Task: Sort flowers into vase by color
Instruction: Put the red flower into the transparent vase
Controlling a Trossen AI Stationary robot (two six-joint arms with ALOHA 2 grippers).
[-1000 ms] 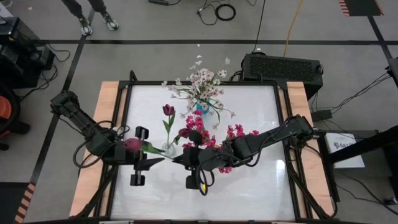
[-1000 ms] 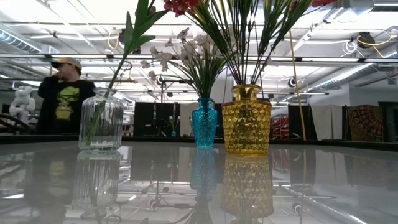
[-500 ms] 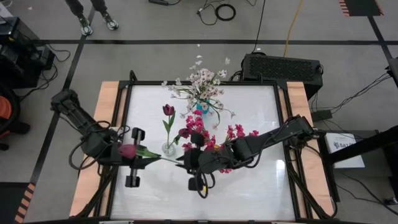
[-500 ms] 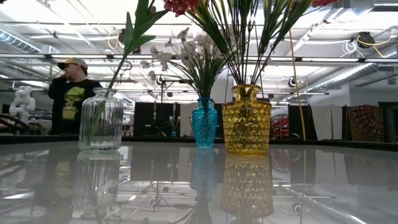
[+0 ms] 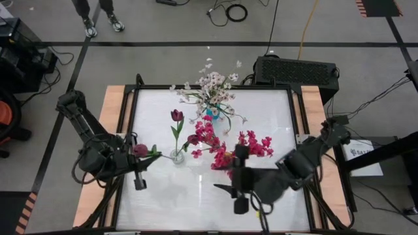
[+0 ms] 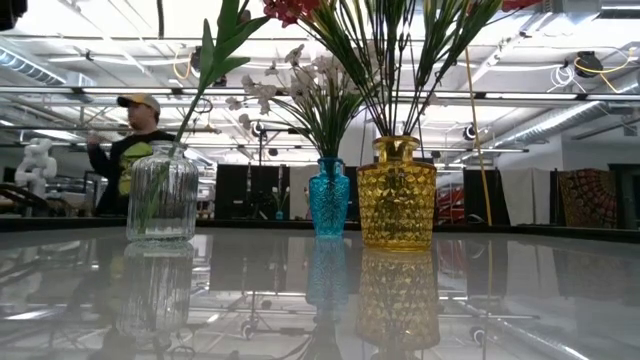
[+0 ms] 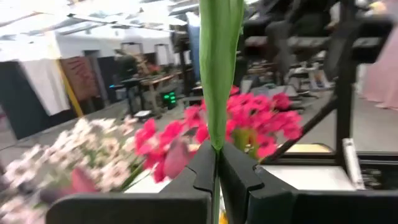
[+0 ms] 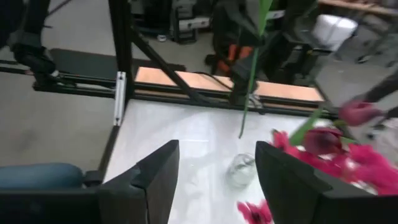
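My left gripper is shut on a tulip, its pink-maroon bloom over the table's left edge and its green stem running past the fingers. Just right of it stands a clear glass vase holding two dark maroon tulips. White-pink blossoms fill the blue vase. Magenta blooms fill the yellow vase. My right gripper hovers open near the table's front middle, holding nothing. My left gripper pinches the tulip's green stem between its two fingers, where a leaf widens beyond them. The fingers come about level from the table's left and lie across the stem. The flower is lifted clear of the table.
The three vases stand close together at the table's middle. A dark box sits behind the far edge. Wooden side rails flank the white top. A person stands in the room beyond.
My right gripper has let go of the tulip's stem, opened and drawn back up toward the table's right and near edge. My left gripper, alone on the flower, has turned and moved a little toward the left edge, carrying the tulip with it.
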